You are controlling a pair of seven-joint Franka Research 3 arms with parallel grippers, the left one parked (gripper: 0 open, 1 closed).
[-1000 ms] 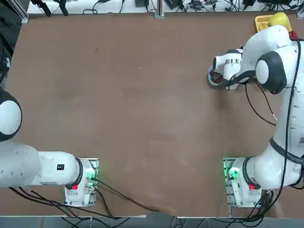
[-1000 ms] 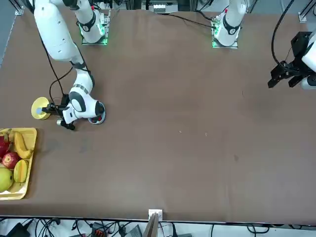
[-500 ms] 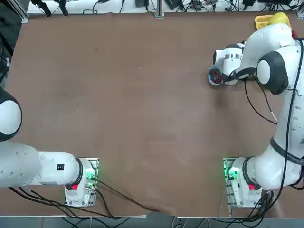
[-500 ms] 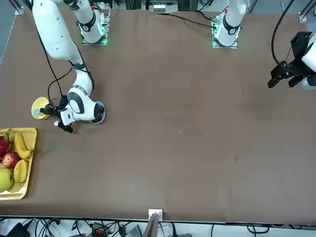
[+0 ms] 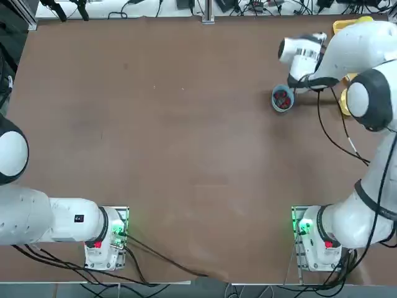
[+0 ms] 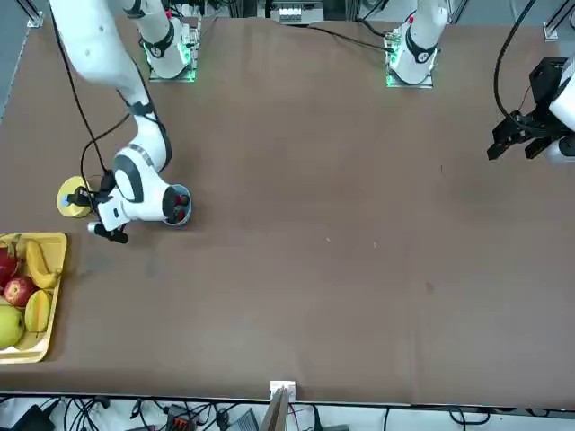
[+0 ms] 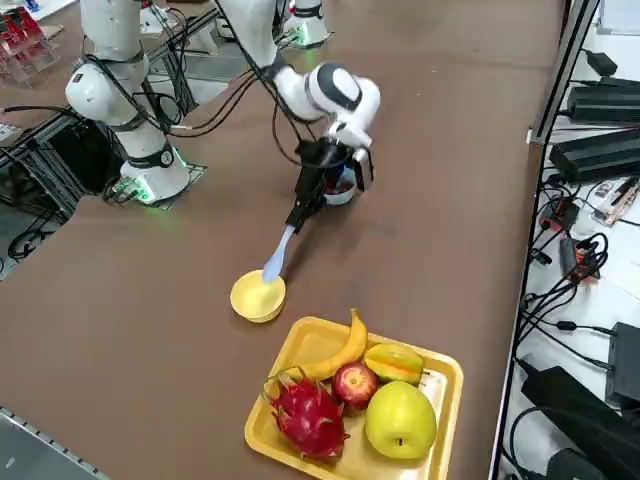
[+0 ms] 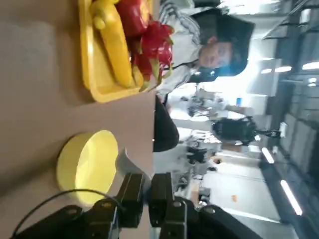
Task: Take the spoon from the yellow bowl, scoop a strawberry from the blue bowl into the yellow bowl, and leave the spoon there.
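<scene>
My right gripper (image 7: 298,216) is shut on the handle of the pale bluish spoon (image 7: 275,258). The spoon slants down from the fingers, its scoop end at the rim of the yellow bowl (image 7: 258,297); whether it touches the rim I cannot tell. The wrist view shows the closed fingers (image 8: 130,191), the spoon (image 8: 125,160) and the yellow bowl (image 8: 87,167) beyond them. The blue bowl (image 5: 282,99) stands uncovered in the top view with red strawberries inside, right beside the wrist. It also shows in the front view as the blue bowl (image 6: 177,206), near the yellow bowl (image 6: 70,197).
A yellow rectangular fruit tray (image 7: 300,345) with a banana, an apple, a dragon fruit and other fruit lies just past the yellow bowl, close to the table's edge. A person (image 8: 219,45) sits beyond that edge. Cables run along the table's sides.
My right arm has swung away from the blue bowl, which now shows fully in the top view. The wrist rose and the spoon came up with it. The fingers stayed shut.
</scene>
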